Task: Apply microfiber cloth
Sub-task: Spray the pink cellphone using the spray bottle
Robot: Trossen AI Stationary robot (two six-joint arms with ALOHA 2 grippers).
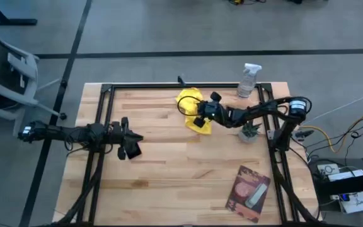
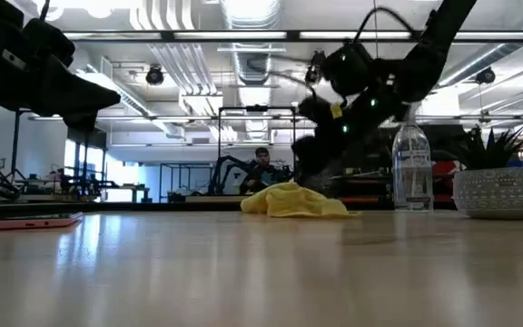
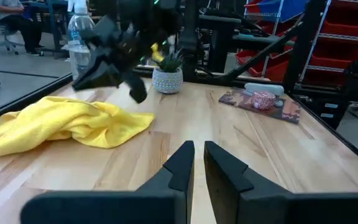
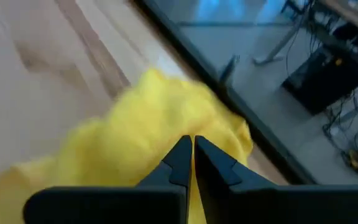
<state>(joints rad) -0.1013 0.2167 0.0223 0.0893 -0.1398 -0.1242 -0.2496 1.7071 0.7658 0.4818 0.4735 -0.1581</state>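
Right hand point(image 1: 200, 118) hangs over the cloth point(image 1: 193, 108), fingers nearly together, nothing between them; it's above the fabric, not gripping. Cloth lies bunched near the surface's point(image 1: 169, 164) far edge. Left hand point(image 1: 131, 146) waits at the surface's left side, fingers almost closed, empty. Risk: a shallow pinch slips off a fold, or a sweep outward shoves the cloth over the far edge or toward the bottle point(image 1: 248, 81) and plant point(image 1: 249, 131) nearby. Open room lies centre and front.

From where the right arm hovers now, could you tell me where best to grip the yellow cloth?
Probably the raised hump of the microfiber cloth, coming down from above. It lies crumpled on the table, so its bunched folds offer a ridge to pinch, unlike its flat edges. The right tool hangs over it, fingers together; it must open first.
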